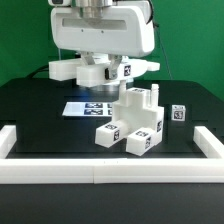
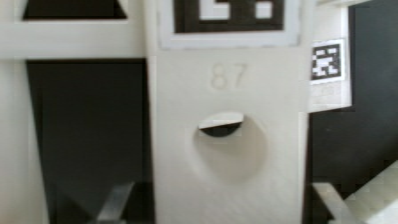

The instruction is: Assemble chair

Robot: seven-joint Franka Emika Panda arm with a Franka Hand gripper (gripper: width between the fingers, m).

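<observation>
In the exterior view my gripper [image 1: 100, 60] hangs at the back, above the table, shut on a white slotted chair panel [image 1: 104, 70] that lies level in the air with a tag at its right end. The wrist view shows the panel's side bar [image 2: 226, 110], embossed with a number and a round recess, running between my fingers [image 2: 118, 200]; the gripper [image 2: 226, 206] closes across that bar. In front stands the partly joined chair [image 1: 137, 122], a stepped block of white tagged parts with a post on top. A small tagged cube [image 1: 178, 113] sits apart at the exterior view's right.
The marker board [image 1: 88, 107] lies flat on the black table behind the chair's left side. A long white border rail [image 1: 100, 172] runs along the front, with side rails [image 1: 12, 140] at both ends.
</observation>
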